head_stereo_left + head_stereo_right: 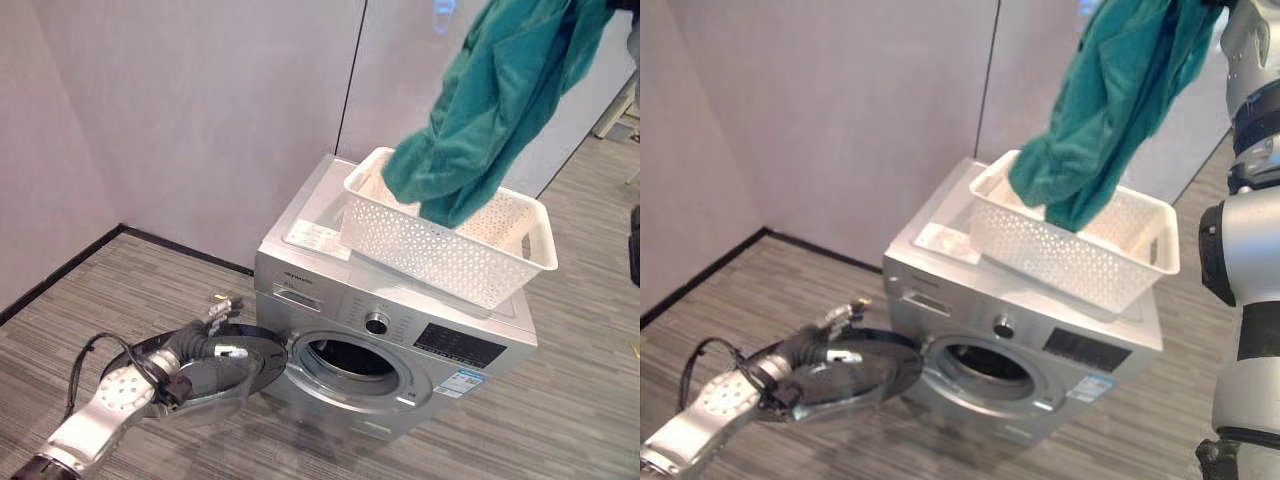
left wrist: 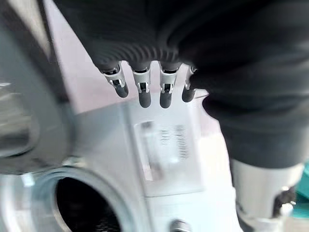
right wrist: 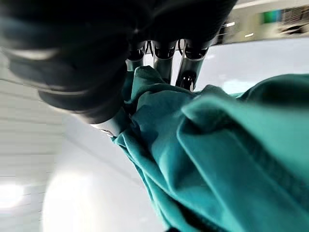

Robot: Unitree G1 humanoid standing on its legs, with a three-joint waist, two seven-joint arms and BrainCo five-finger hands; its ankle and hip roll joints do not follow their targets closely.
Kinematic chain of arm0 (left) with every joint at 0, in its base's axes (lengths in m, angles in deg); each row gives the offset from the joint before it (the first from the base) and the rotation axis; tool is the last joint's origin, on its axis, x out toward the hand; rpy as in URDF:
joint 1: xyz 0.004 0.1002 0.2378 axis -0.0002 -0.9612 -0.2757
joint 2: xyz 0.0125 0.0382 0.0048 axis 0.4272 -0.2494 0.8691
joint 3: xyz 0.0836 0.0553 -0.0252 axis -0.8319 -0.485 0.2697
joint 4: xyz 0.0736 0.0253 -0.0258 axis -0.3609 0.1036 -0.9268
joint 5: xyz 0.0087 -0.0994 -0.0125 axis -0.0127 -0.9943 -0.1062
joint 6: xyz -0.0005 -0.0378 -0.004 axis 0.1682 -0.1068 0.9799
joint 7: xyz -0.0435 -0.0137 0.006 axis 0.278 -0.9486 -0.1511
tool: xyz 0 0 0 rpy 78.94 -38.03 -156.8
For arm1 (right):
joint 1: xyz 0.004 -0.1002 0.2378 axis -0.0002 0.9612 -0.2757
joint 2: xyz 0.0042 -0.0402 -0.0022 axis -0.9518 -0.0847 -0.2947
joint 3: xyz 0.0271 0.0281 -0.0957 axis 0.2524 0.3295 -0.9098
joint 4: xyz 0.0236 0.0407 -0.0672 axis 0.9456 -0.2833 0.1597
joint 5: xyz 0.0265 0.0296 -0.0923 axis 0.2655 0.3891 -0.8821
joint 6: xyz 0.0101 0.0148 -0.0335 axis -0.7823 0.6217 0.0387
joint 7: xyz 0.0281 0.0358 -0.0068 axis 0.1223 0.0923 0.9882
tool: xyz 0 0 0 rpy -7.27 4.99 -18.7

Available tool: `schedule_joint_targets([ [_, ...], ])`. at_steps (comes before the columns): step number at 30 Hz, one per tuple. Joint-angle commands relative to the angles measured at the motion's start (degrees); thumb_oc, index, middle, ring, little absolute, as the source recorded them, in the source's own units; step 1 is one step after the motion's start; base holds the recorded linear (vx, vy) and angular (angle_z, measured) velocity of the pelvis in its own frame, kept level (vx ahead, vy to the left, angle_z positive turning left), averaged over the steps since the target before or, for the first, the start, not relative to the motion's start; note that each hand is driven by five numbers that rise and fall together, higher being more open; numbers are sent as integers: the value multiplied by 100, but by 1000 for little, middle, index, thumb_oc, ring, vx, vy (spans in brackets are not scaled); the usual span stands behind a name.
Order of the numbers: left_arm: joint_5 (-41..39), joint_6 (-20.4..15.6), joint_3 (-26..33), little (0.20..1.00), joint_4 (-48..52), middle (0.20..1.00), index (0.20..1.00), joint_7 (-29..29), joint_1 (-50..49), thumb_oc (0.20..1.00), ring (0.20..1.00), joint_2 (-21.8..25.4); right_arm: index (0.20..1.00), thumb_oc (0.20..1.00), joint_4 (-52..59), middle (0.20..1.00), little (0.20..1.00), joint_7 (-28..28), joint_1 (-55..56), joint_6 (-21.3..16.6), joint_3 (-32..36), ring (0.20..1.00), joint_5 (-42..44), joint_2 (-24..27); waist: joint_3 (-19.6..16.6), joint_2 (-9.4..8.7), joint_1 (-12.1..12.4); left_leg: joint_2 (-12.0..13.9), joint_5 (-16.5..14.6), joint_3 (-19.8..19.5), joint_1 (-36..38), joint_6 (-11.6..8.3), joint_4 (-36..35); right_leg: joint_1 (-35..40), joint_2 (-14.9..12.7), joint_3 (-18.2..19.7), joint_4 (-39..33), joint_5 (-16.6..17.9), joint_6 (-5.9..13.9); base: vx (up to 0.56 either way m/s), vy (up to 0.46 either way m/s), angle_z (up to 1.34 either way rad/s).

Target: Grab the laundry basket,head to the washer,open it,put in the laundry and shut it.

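Left eye view shows the teal garment (image 1: 490, 100) hanging high in the air, its lower end dangling into the white perforated laundry basket (image 1: 450, 245) without any other laundry visible inside; whether the cloth's tip touches the basket floor cannot be told. The right wrist view shows the right hand (image 3: 96, 72) with its fingers (image 3: 188, 72) and thumb curled into the bunched top of the garment, pinching the cloth so that the folds hang from the hand. The basket sits on top of the silver washer (image 1: 330, 300), set toward the right part of the lid, with a white label sheet (image 1: 315, 238) lying on the lid just beside the basket's left end. Below, the washer's round door (image 1: 225, 370) is swung wide open to the left, and the drum opening (image 1: 350, 360) is dark, with nothing visible in it. The left hand (image 1: 222, 310) is at the top edge of the open door; the left wrist view shows its fingers (image 2: 145, 92) straight and side by side, slightly apart, holding nothing, with the washer's front panel and drum rim beyond them. The washer stands on a grey striped floor (image 1: 120, 290) near a pale wall (image 1: 200, 100) with a dark baseboard.
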Motion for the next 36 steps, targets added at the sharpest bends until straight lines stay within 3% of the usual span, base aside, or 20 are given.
schedule_joint_targets([
  [1, -358, -266, 88, 1000, 510, 1000, 1000, 44, 169, 1000, 1000, 46, 200, 200, 57, 200, 200, -255, -1196, -628, -465, 200, 309, 338, -196, 105, 173, 133, 489, -92, 320, 13, -1022, 726, -172, -176, -3, 230, 650, -10, -5, 6],
  [6, -493, -410, 293, 1000, 1000, 1000, 1000, -15, 408, 1000, 1000, 195, 200, 200, 137, 200, 200, -350, -1564, -846, -731, 200, 637, 403, -271, -16, 168, 182, 459, -104, 354, 1, -1022, 745, -92, -177, 0, 134, 611, 16, -18, 6],
  [11, -519, -523, 374, 1000, 1118, 1000, 1000, -131, 558, 1000, 1000, -35, 200, 200, 45, 200, 200, -378, -1877, -940, -951, 200, 835, 400, -321, -58, 101, 257, 436, -37, 410, -16, -1022, 741, -44, -120, 0, 26, 572, 6, -15, -3],
  [20, -542, -751, 225, 1000, 1170, 1000, 1000, -262, 1030, 1000, 1000, -513, 200, 200, 274, 200, 200, -393, -1600, -1056, -881, 200, 818, 348, -353, 86, -57, 352, 401, 179, 562, -44, -1022, 731, 2, 83, 0, -150, 502, -6, -5, -11],
  [30, -1111, -767, -916, 1000, 1341, 1000, 1000, 87, 1575, 1000, 1000, -847, 200, 200, 391, 200, 200, -150, -1423, -1205, -872, 200, 965, 64, -259, 275, -291, 351, 381, 480, 670, -19, -1022, 544, -45, 407, -3, -92, 511, -27, 10, -16],
  [32, -1617, -720, -1275, 1000, 1199, 1000, 1000, 113, 1740, 1000, 1000, -1156, 200, 200, 507, 200, 200, -182, -1249, -1220, -774, 200, 902, -145, -234, 328, -374, 326, 372, 551, 703, 4, -1022, 507, -67, 507, -3, -61, 515, -33, 18, -24],
  [36, -1840, -735, -1584, 1000, 1167, 1000, 1000, 173, 1984, 1000, 1000, -1246, 200, 200, 581, 200, 200, -178, -1022, -1177, -678, 200, 806, -370, -219, 376, -405, 324, 367, 614, 738, 22, -1022, 487, -72, 586, -3, -38, 508, -27, 9, -16],
])
